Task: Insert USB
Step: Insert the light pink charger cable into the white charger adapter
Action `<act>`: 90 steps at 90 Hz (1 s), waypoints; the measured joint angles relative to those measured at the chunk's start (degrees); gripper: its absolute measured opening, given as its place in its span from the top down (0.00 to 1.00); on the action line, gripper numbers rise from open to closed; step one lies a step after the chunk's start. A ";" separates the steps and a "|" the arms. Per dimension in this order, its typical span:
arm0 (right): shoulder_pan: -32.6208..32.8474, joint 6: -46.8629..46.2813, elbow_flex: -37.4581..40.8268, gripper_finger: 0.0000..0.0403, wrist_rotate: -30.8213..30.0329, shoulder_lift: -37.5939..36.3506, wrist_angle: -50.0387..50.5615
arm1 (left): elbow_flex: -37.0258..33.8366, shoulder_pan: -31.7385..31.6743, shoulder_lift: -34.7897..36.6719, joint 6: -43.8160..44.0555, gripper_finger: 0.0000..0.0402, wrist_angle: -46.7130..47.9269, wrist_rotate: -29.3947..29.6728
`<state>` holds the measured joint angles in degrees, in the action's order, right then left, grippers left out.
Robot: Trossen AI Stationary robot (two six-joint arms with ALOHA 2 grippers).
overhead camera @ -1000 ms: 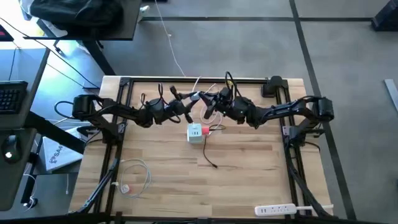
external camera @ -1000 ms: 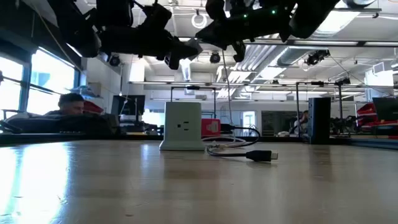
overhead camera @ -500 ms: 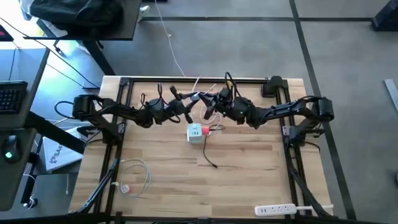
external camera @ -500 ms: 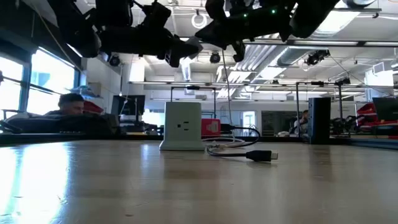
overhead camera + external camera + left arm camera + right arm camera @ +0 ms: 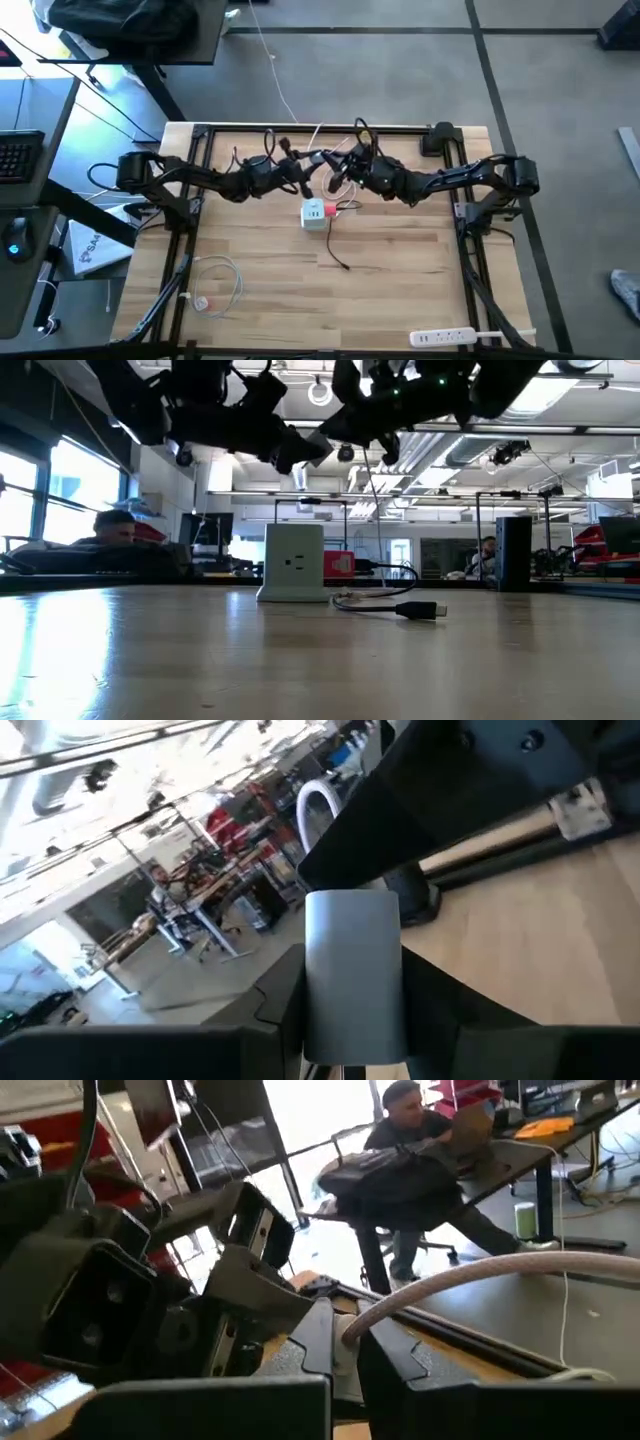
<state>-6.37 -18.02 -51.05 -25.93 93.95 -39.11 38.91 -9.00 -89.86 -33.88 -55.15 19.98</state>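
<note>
Your left gripper (image 5: 313, 158) pinches a silvery plug (image 5: 352, 972), your right gripper (image 5: 335, 180) a white cable (image 5: 470, 1275), both above the white charger cube (image 5: 314, 214), the USB (image 5: 331, 209) touching it.

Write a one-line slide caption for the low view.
White charger cube on the wooden table, a black cable plug lying beside it, both arms held overhead.

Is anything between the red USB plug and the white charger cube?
Nothing visible: the USB lies close beside the charger cube. The left gripper, shut on a silvery plug, and right gripper, on its white cable, hover above.
</note>
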 joint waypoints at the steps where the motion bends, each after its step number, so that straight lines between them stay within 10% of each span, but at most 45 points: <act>1: 0.00 0.01 0.00 1.00 0.00 0.00 -0.09 | 0.00 0.01 -0.01 0.01 0.77 -0.05 0.02; 30: 0.46 5.38 0.13 0.99 -0.37 -0.50 -5.32 | 0.14 0.01 -0.01 0.82 0.77 -1.45 -1.18; 64: 1.29 15.38 0.22 0.69 -0.54 -5.03 -0.97 | 0.48 0.70 0.15 0.18 0.72 -1.35 -4.42; 90: 1.29 19.31 0.21 0.64 1.59 -5.25 0.59 | 0.35 1.64 0.10 0.16 0.77 -0.89 -3.23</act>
<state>-5.08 1.29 -50.84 -24.35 88.71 -38.51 39.26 -7.36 -89.76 -33.71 -56.04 16.75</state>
